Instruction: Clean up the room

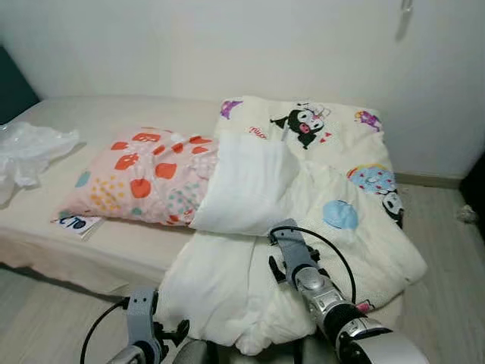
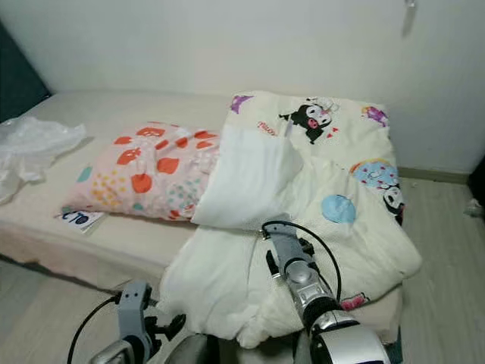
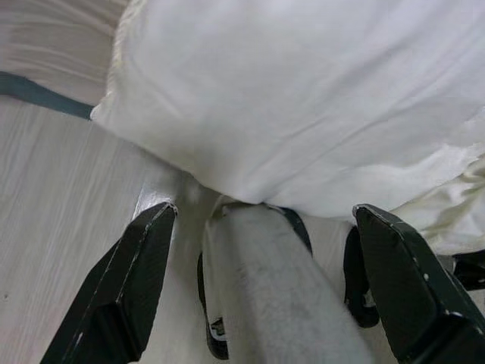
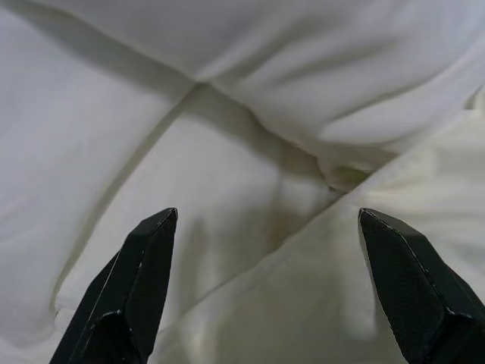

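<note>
Reaching over the messy blanket (image 1: 250,288) on the bed (image 1: 114,250), the right hand (image 4: 265,280) is wide open, ready to grab it, while the left hand (image 3: 261,280) waits open down low.

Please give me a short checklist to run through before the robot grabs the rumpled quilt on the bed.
1. Right gripper open: ok, fingers spread.
2. Right gripper over the white quilt: ok, cloth lies between its fingers.
3. Left gripper open: ok.
4. Left gripper at the quilt: not ok, low beside the overhanging edge, above the floor.
5. Pink pillow free of the quilt: not ok, quilt overlaps its end.
6. Contact with cloth: cannot tell.
</note>
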You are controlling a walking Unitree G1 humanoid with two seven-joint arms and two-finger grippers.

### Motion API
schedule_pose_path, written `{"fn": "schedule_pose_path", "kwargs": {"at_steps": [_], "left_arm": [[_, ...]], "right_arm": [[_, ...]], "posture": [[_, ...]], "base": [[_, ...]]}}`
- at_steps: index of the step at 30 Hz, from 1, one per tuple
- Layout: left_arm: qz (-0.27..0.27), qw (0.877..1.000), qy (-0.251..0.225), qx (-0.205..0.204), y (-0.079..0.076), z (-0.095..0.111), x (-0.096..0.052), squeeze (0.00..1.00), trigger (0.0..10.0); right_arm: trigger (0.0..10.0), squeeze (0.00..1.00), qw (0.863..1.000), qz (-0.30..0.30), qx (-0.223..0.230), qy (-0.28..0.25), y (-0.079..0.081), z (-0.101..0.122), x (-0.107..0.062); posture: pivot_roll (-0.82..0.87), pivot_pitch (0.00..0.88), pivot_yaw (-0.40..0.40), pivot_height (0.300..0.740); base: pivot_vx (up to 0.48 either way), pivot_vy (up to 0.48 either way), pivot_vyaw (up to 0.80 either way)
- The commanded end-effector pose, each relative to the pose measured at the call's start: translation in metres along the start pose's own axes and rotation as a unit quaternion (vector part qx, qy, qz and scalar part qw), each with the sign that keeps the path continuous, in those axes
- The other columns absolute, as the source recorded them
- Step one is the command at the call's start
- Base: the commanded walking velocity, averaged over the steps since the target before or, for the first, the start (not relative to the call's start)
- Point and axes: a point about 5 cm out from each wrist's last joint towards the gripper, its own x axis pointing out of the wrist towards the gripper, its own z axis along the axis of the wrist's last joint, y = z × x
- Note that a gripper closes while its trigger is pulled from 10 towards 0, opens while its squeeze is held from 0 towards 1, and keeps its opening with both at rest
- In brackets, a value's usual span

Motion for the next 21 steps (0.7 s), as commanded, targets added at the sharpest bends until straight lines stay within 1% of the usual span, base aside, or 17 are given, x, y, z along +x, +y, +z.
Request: {"fn": "schedule_pose_path", "kwargs": {"at_steps": [1,2,4,6,9,10,11,12,13,14,16,17,18,19,21], "left_arm": [[-0.001,1.0,0.012,0.01,0.005,-0.009,-0.006,0.0,10.0],[-0.001,1.0,0.012,0.01,0.005,-0.009,-0.006,0.0,10.0],[-0.019,0.999,0.022,0.036,0.003,-0.016,-0.009,0.0,10.0],[-0.029,0.998,0.027,0.043,0.004,-0.022,-0.013,0.0,10.0],[-0.023,0.998,0.036,0.045,0.009,-0.029,-0.02,0.0,10.0],[-0.016,0.998,0.042,0.045,0.012,-0.033,-0.022,0.0,10.0],[-0.016,0.998,0.042,0.045,0.012,-0.033,-0.022,0.0,10.0],[-0.011,0.998,0.046,0.044,0.013,-0.036,-0.024,0.0,10.0],[-0.011,0.998,0.046,0.044,0.013,-0.036,-0.024,0.0,10.0],[-0.008,0.997,0.056,0.043,0.014,-0.042,-0.026,0.0,10.0],[-0.008,0.997,0.056,0.043,0.014,-0.042,-0.026,0.0,10.0],[-0.008,0.997,0.059,0.042,0.013,-0.043,-0.027,0.0,10.0],[-0.008,0.997,0.062,0.041,0.011,-0.045,-0.026,0.0,10.0],[-0.008,0.997,0.062,0.041,0.011,-0.045,-0.026,0.0,10.0],[-0.008,0.997,0.065,0.039,0.008,-0.047,-0.025,0.0,10.0]], "right_arm": [[10.0,0.0,1.0,-0.004,0.003,0.025,0.002,-0.01,-0.001],[10.0,0.0,1.0,-0.004,0.003,0.025,0.002,-0.01,-0.001],[10.0,0.0,0.999,-0.012,0.006,0.033,-0.002,-0.014,-0.002],[10.0,0.0,0.998,-0.022,0.038,0.039,-0.008,-0.016,-0.002],[10.0,0.0,0.997,-0.058,0.03,0.035,-0.023,-0.014,-0.001],[10.0,0.0,0.996,-0.081,0.017,0.032,-0.03,-0.011,-0.001],[10.0,0.0,0.996,-0.081,0.017,0.032,-0.03,-0.011,-0.001],[10.0,0.0,0.995,-0.095,0.009,0.03,-0.035,-0.01,-0.001],[10.0,0.0,0.995,-0.095,0.009,0.03,-0.035,-0.01,-0.001],[10.0,0.0,0.989,-0.14,-0.007,0.039,-0.051,-0.008,-0.001],[10.0,0.0,0.989,-0.14,-0.007,0.039,-0.051,-0.008,-0.001],[10.0,0.0,0.987,-0.157,-0.011,0.044,-0.058,-0.008,-0.002],[10.0,0.0,0.98,-0.188,-0.015,0.061,-0.07,-0.012,-0.004],[10.0,0.0,0.98,-0.188,-0.015,0.061,-0.07,-0.012,-0.004],[10.0,0.0,0.964,-0.248,-0.008,0.099,-0.096,-0.026,-0.011]], "posture": [[0.05,0.227,0.086,0.595],[0.05,0.227,0.086,0.595],[0.05,0.239,0.089,0.585],[0.06,0.243,0.089,0.575],[0.07,0.242,0.087,0.56],[0.07,0.24,0.085,0.56],[0.07,0.24,0.085,0.56],[0.07,0.24,0.084,0.56],[0.07,0.24,0.084,0.56],[0.06,0.228,0.078,0.56],[0.06,0.228,0.078,0.56],[0.05,0.227,0.076,0.56],[0.04,0.218,0.068,0.56],[0.04,0.218,0.068,0.56],[0.03,0.206,0.059,0.56]], "base": [[0.0,0.0,0.0],[0.0,0.0,0.0],[0.0,0.0,0.0],[0.0,0.0,0.0],[0.0,0.0,0.0],[0.0,0.0,0.0],[0.0,0.0,0.0],[0.0,0.0,0.0],[0.0,0.0,0.0],[0.0,0.0,0.0],[0.0,0.0,0.0],[0.0,0.0,0.0],[0.0,0.0,0.0],[0.0,0.0,0.0],[0.0,0.0,0.0]]}}
